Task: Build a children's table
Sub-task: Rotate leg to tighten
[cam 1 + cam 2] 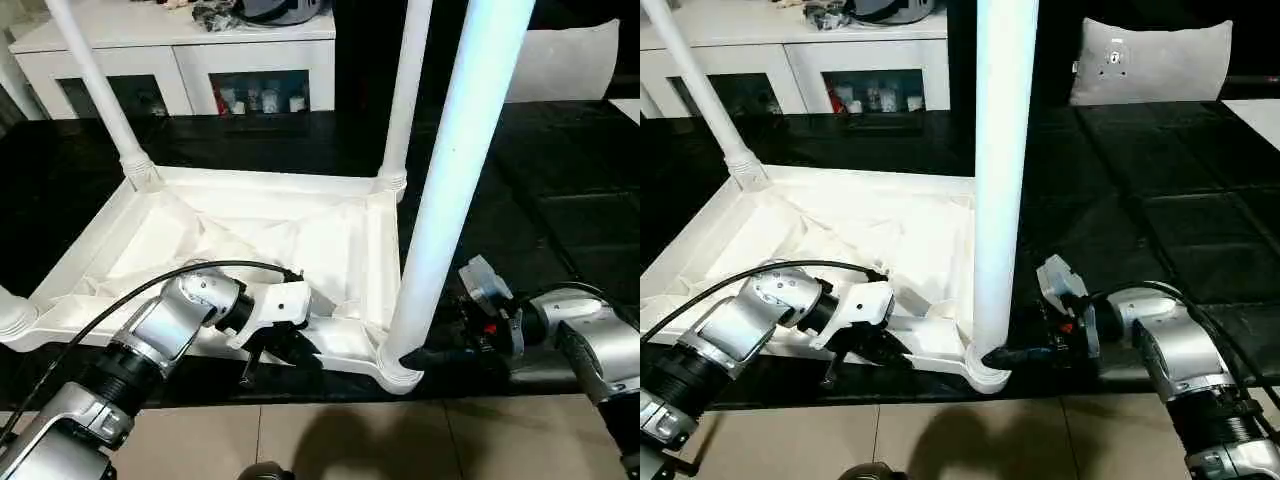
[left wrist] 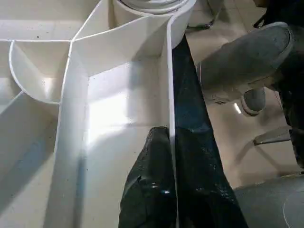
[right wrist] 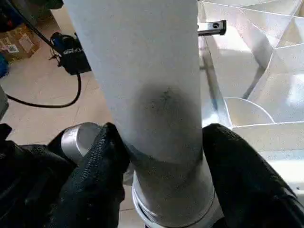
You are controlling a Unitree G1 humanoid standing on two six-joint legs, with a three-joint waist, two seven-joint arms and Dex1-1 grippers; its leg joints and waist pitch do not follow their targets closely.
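The white table top [image 1: 250, 230] lies upside down on a black mat, ribbed underside up. Legs stand in its far-left [image 1: 95, 80], far-right [image 1: 405, 90] and near-right [image 1: 455, 180] corner sockets. My left gripper [image 1: 262, 350] is shut on the top's thin near rim wall [image 2: 168, 95], with one black finger [image 2: 152, 190] on the inner side of it. My right gripper [image 3: 161, 156] reaches in from the right, low at the near-right leg [image 3: 152, 71]. Its two fingers press against opposite sides of that leg just above the socket collar [image 1: 985, 378].
A white cabinet with glass doors [image 1: 180, 50] stands behind the mat, and a grey cushion [image 1: 1150, 60] lies at the back right. Beige tiled floor [image 1: 330, 440] runs along the mat's near edge. A person's shoe [image 2: 242, 61], a black cable with a box [image 3: 71, 57] and a cardboard box [image 3: 19, 40] are on the floor.
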